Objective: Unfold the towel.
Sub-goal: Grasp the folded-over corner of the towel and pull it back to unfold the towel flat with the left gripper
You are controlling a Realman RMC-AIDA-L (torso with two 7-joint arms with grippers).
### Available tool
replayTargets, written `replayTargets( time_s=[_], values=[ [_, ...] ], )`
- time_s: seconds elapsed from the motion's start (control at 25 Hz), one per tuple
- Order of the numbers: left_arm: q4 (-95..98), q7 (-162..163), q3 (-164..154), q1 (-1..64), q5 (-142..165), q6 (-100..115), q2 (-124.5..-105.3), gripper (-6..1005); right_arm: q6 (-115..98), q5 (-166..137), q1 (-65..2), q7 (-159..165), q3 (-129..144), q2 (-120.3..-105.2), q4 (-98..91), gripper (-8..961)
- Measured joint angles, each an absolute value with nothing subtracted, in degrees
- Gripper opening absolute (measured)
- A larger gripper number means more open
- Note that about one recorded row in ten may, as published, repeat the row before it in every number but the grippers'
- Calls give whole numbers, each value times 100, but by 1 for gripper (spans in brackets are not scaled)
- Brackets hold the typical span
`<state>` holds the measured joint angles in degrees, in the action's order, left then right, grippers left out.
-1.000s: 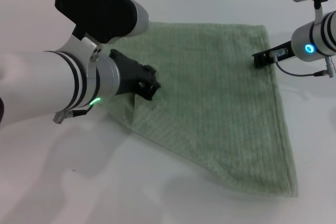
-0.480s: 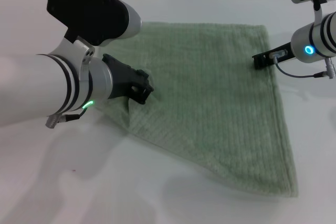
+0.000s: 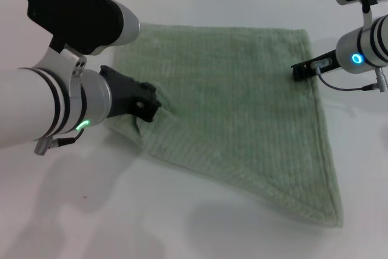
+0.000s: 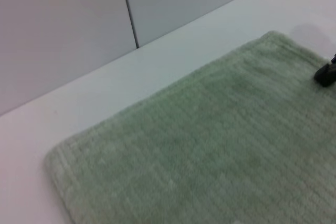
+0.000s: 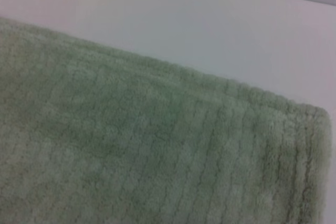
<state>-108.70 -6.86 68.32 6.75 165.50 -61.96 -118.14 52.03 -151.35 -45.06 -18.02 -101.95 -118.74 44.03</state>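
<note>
Towel [image 3: 242, 113] fabric is lying spread across the far half of the white desk [image 3: 121, 210], its far hem running near the desk's far edge and one corner reaching toward the near right corner. A fold is bunching up along its left side. The left gripper [image 3: 147, 106] is holding the towel up at that fold, clamped on the towel's raised edge, and its bulky arm is blocking the cloth's left portion. The right gripper [image 3: 301, 70] is sitting at the towel's far right corner; its jaws are shut.
</note>
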Motion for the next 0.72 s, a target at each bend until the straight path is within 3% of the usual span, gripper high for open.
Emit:
replayTargets(
  time_s=[0.72],
  values=[
    [-10896, -644, 6901, 569, 16550, -6362, -11816, 42, 5247, -15149, -4481, -1783, -10195, -11874, 4459, -1]
  ],
)
